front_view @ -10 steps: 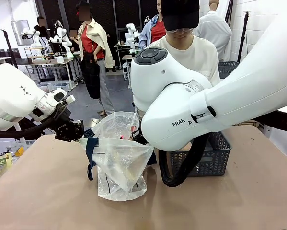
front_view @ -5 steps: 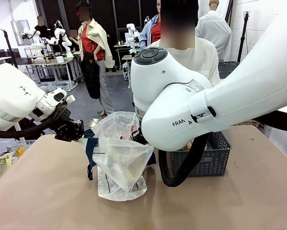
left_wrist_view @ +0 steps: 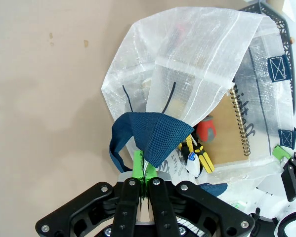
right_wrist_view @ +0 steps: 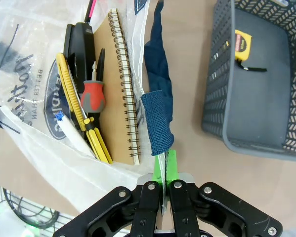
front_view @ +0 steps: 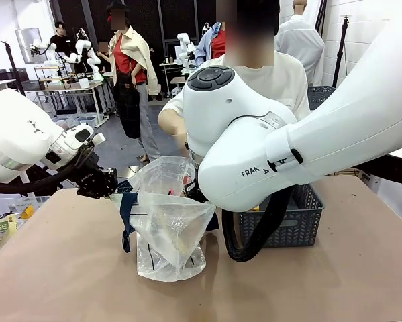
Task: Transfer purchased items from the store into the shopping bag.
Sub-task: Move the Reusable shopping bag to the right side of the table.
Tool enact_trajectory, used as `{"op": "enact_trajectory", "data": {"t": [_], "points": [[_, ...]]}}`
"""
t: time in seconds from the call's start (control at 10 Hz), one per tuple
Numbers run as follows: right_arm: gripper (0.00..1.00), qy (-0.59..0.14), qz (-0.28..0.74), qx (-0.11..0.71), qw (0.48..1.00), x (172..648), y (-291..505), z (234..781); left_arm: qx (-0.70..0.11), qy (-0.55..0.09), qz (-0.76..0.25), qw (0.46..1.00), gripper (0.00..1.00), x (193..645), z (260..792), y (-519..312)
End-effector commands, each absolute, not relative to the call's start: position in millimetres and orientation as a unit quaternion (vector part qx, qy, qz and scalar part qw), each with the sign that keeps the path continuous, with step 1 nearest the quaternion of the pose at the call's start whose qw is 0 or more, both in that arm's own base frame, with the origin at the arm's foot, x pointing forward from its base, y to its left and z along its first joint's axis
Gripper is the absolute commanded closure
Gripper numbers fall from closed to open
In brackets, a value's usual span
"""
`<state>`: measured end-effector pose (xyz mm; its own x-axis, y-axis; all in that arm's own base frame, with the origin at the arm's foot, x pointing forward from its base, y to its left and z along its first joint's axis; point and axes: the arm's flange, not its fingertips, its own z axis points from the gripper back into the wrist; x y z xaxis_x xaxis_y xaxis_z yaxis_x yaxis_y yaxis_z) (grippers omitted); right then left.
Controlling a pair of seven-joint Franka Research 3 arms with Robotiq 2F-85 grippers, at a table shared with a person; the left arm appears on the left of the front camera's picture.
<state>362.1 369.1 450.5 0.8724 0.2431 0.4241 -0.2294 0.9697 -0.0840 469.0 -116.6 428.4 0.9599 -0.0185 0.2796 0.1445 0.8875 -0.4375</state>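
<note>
Holding the shopping bag (front_view: 167,231) open, I see my left gripper (left_wrist_view: 144,167) and right gripper (right_wrist_view: 163,164) each pinching one of its navy handles (left_wrist_view: 150,133); a spiral notebook (right_wrist_view: 120,89) lies inside.

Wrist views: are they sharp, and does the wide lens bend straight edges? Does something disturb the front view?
Left wrist view: sharp and evenly lit; the rim of the dark grey mesh plastic basket bows at the corner. Right wrist view: also sharp, without glare; the basket's walls look curved. Front view: the white right arm, very near the lens, hides much of the scene; the translucent white plastic shopping bag dims its contents.
</note>
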Motion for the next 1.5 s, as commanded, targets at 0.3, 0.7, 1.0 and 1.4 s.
{"op": "enact_trajectory", "data": {"t": [0.3,0.7,1.0,1.4], "points": [[1.00,-0.221,0.120,-0.017,0.968,362.4,367.8,451.2,-0.231,-0.136,-0.039,0.963,1.00,469.1,430.4,-112.7],[1.00,-0.221,0.120,-0.017,0.968,362.4,367.8,451.2,-0.231,-0.136,-0.039,0.963,1.00,469.1,430.4,-112.7],[1.00,-0.221,0.120,-0.017,0.968,362.4,367.8,451.2,-0.231,-0.136,-0.039,0.963,1.00,469.1,430.4,-112.7],[1.00,-0.221,0.120,-0.017,0.968,362.4,367.8,451.2,-0.231,-0.136,-0.039,0.963,1.00,469.1,430.4,-112.7]]}}
